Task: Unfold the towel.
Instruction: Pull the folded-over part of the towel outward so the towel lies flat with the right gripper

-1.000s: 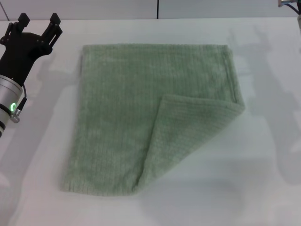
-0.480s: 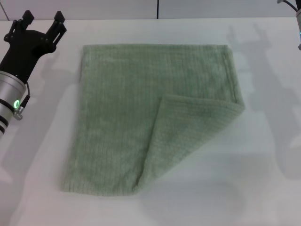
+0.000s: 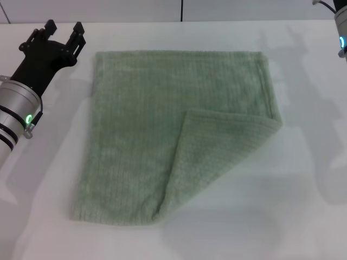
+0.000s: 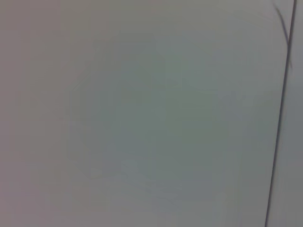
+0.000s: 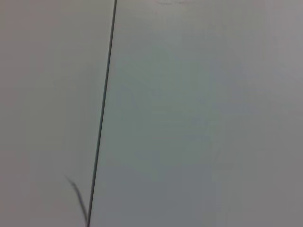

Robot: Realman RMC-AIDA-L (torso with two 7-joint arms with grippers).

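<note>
While my head camera shows the whole work place, my two wrist cameras show almost nothing of it: each gives only a pale, plain surface crossed by one thin dark line, and neither shows the towel or any fingers.

From the head view, the towel [image 3: 162, 130] lies flat on the white table [image 3: 303, 216], about in the middle of it. It is pale green with a fine ribbed texture. Its near right corner is folded over diagonally onto the rest of the cloth, so a triangle flap [image 3: 217, 157] rests on top, with its point reaching toward the middle of the towel. The far edge is straight, and a hem runs along the right side.

My left gripper [image 3: 60, 33] is at the far left of the table, just beside the far left corner of the towel but not touching it. The forearm comes in from the left edge and points away from me, a little toward the towel, with a green light on the silver wrist ring. The two black fingers stand apart, with a clear gap between them, and they hold nothing.

My right arm [image 3: 340, 24] shows only as a small part at the far right corner, well apart from the towel. I cannot tell how its fingers stand.
</note>
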